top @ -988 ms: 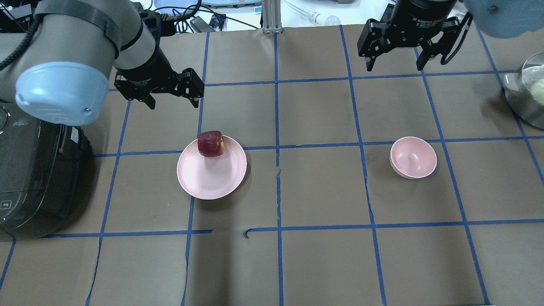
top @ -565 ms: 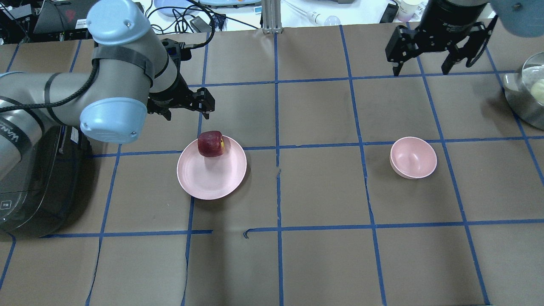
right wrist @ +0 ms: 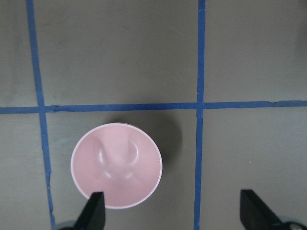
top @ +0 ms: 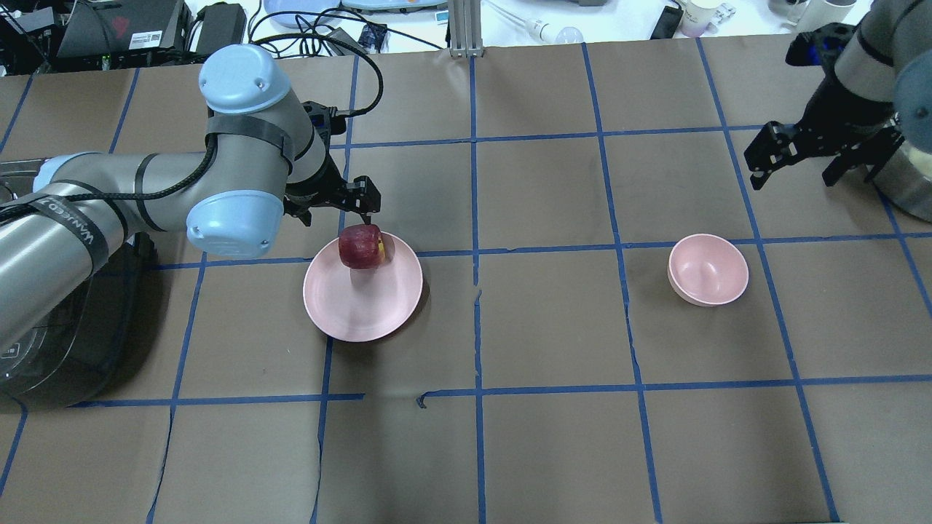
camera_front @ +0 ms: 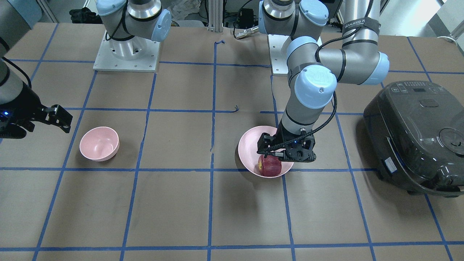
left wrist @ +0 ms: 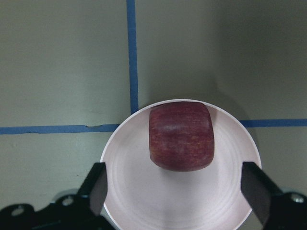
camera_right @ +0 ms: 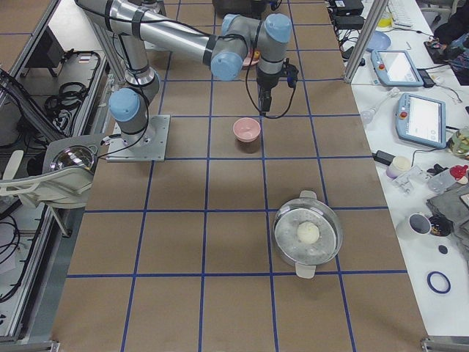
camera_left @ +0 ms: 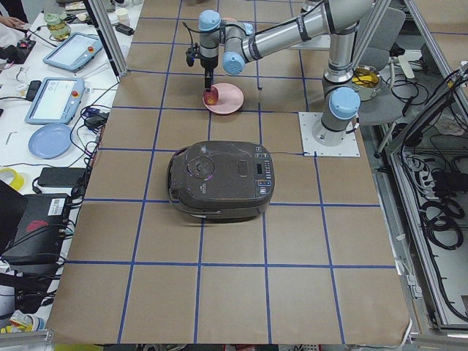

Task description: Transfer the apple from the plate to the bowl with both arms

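apple [top: 361,246]: dark red, yellowish patch, resting on plate [top: 364,309], by rim farthest from robot.
plate: wide, shallow, pale pink, lying flat.
bowl [top: 708,270]: small, deep, pale pink, upright, well apart from plate, toward robot's right.

Apple [top: 360,246] on plate [top: 357,309] (its far rim) — bowl [top: 708,270] well apart, to the right.

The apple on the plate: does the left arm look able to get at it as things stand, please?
Probably yes: the left hand hangs open just above the apple, with nothing between them.
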You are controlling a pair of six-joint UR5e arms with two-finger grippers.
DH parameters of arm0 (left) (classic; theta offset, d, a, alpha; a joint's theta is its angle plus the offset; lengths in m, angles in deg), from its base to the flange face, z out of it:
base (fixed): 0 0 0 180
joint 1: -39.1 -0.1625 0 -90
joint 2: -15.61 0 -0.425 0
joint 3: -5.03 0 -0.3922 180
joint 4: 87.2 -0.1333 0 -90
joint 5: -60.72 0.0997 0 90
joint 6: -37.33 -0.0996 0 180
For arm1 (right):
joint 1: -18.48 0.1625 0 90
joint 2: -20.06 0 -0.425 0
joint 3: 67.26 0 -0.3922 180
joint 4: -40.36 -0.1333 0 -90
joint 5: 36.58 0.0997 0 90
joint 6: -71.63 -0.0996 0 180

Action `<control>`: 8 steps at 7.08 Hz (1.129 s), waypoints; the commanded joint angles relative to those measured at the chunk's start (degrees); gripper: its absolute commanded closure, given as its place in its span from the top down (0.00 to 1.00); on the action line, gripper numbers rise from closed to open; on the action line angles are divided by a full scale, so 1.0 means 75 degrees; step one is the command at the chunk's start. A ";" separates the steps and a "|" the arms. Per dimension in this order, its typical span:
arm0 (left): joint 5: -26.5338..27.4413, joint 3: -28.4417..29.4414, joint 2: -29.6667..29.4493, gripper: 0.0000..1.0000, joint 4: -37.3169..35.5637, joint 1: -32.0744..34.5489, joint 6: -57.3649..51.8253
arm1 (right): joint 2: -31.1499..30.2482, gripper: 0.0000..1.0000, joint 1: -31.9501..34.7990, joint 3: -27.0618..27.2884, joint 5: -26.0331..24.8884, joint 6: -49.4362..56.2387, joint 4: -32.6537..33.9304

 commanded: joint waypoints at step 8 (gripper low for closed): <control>-0.0496 -0.0257 -0.0991 0.39 -0.0971 0.0011 0.0162 | 0.1181 0.00 -0.0134 0.1442 0.0184 0.0160 0.1814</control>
